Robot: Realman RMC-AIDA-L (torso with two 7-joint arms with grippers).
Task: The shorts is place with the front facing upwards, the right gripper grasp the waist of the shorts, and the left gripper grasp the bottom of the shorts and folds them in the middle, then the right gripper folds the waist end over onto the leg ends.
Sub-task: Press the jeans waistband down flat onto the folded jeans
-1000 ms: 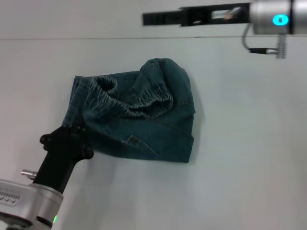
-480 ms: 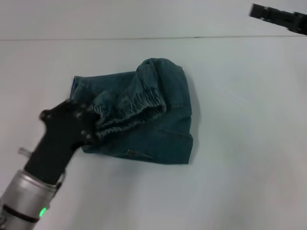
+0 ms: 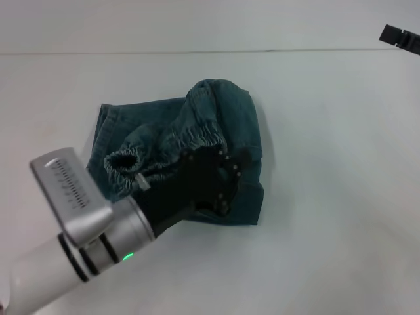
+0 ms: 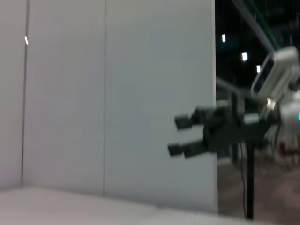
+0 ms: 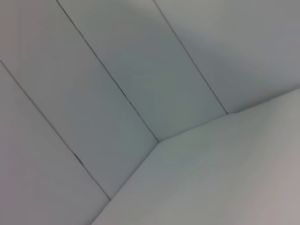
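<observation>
The blue-green denim shorts (image 3: 230,118) lie bunched in a folded bundle at the table's middle. Their gathered waistband (image 3: 190,141) runs across the top of the bundle, and its left end curls up into a loop. My left gripper (image 3: 220,180), on its silver wrist with a green light, reaches in from the lower left and covers the bundle's lower middle. The leg ends are hidden in the bundle. My right gripper (image 3: 400,36) hangs high at the far right edge, well away from the shorts. In the left wrist view the right gripper (image 4: 179,135) stands open with nothing in it.
A pale table (image 3: 328,197) spreads around the shorts, with a wall seam (image 3: 197,51) behind it. The right wrist view holds only pale wall panels (image 5: 117,61) and the table surface.
My left gripper swung from the shorts' left edge rightward over the bundle's lower middle, and the waistband's left end shifted down. The right gripper drew back to the far upper right.
</observation>
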